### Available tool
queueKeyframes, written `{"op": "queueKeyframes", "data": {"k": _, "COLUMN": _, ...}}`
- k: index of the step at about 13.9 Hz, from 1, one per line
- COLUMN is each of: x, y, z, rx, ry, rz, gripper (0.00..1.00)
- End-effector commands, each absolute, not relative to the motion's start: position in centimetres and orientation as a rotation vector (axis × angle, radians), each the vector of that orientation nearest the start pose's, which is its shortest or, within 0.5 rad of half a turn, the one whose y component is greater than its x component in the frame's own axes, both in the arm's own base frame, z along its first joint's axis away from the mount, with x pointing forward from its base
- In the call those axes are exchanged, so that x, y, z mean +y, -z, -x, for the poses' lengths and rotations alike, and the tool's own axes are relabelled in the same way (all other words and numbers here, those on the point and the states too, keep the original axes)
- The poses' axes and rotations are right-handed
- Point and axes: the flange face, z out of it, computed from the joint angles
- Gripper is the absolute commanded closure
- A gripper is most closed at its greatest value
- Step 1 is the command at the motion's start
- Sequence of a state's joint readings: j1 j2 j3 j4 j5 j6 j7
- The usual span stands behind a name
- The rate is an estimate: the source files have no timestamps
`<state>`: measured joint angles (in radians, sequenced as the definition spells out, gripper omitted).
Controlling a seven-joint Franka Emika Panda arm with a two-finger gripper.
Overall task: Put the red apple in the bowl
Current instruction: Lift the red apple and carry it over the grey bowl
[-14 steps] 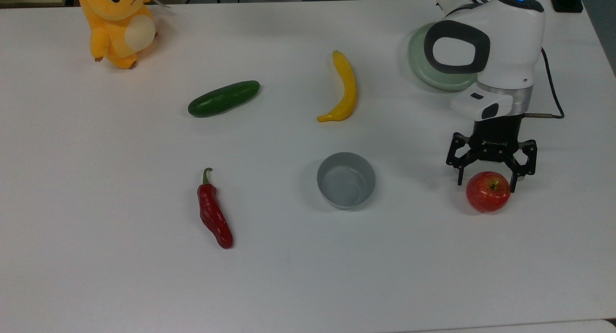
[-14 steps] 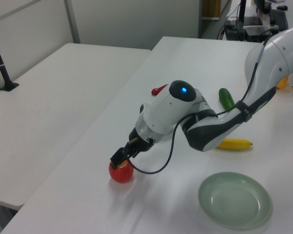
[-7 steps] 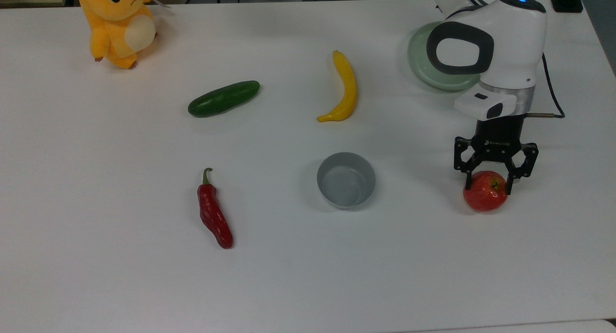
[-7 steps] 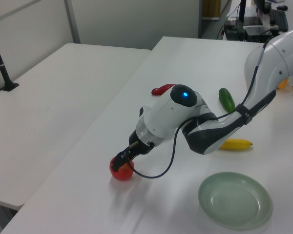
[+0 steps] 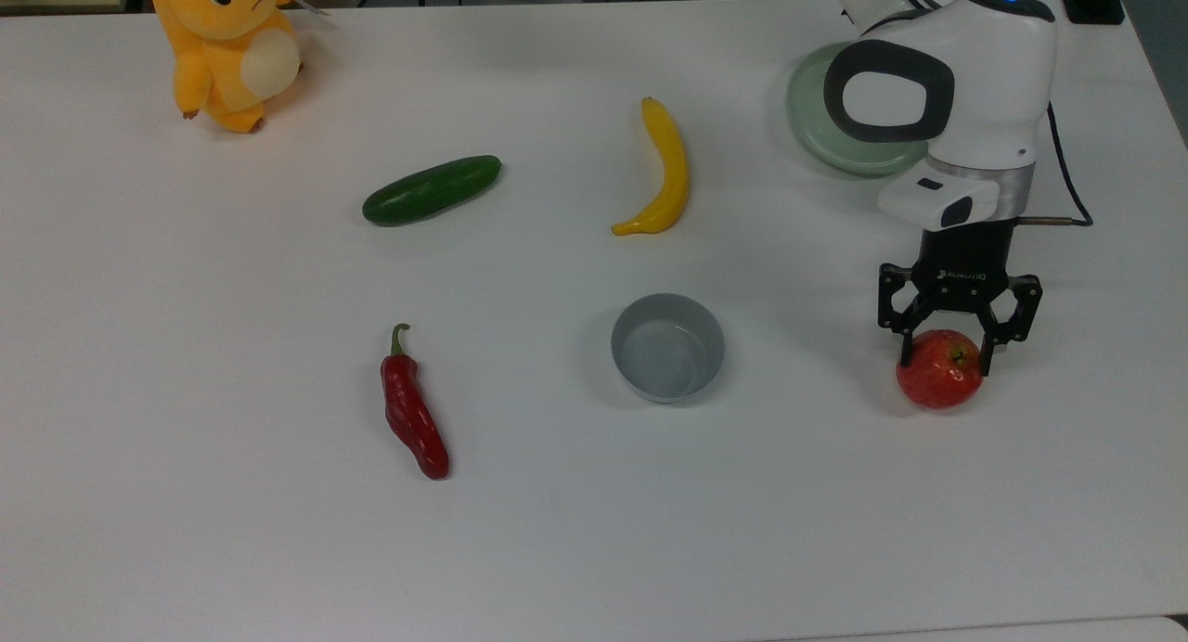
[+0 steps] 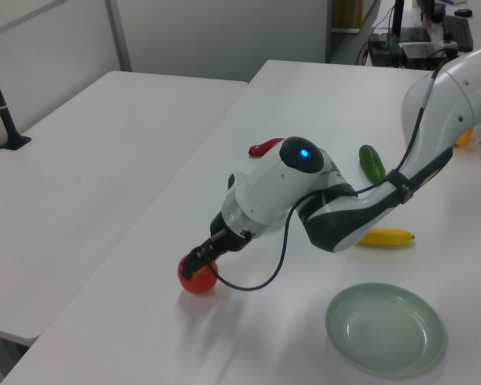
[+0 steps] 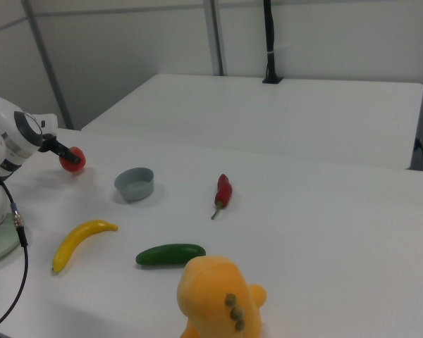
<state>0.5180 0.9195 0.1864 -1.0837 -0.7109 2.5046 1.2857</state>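
Observation:
The red apple (image 5: 939, 373) rests on the white table at the top view's right. My gripper (image 5: 945, 360) comes down on it from above, with one black finger pressed to each side, shut on the apple. The left view has the apple (image 6: 197, 278) on the tabletop under the gripper (image 6: 199, 261). The right view has the apple (image 7: 73, 160) at the gripper (image 7: 63, 153) on its far left. The grey bowl (image 5: 667, 347) stands empty and upright to the top view's left of the apple, about three apple widths away; the bowl (image 7: 135, 183) is also in the right view.
A pale green plate (image 5: 815, 127) lies partly under the arm behind the apple. A banana (image 5: 666, 169), a cucumber (image 5: 432, 190) and a red chili (image 5: 413, 410) lie farther to the top view's left. An orange plush toy (image 5: 230, 44) sits at its far left corner.
The fingers have drawn in from a wider spread onto the apple's sides. The gripper and apple have shifted very slightly; the apple stays on the table.

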Motion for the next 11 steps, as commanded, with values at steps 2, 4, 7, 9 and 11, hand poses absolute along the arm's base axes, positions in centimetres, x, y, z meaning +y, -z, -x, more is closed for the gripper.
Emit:
{"op": "queueKeyframes", "data": {"k": 2, "x": 46.2, "y": -39.9, "z": -65.5, "rx": 0.378, "ry": 1.014, "rz": 2.731, "gripper": 0.70}}
{"op": "queueKeyframes", "data": {"k": 4, "x": 43.1, "y": -42.5, "z": -66.3, "rx": 0.459, "ry": 1.009, "rz": 2.739, "gripper": 0.70}}
{"op": "queueKeyframes", "data": {"k": 7, "x": 36.7, "y": -46.3, "z": -65.8, "rx": 0.538, "ry": 0.987, "rz": 2.766, "gripper": 0.70}}
{"op": "queueKeyframes", "data": {"k": 9, "x": 32.9, "y": -47.9, "z": -65.2, "rx": 0.500, "ry": 0.892, "rz": 2.810, "gripper": 0.70}}
{"op": "queueKeyframes", "data": {"k": 11, "x": 29.2, "y": -48.3, "z": -65.2, "rx": 0.486, "ry": 0.767, "rz": 2.872, "gripper": 0.70}}
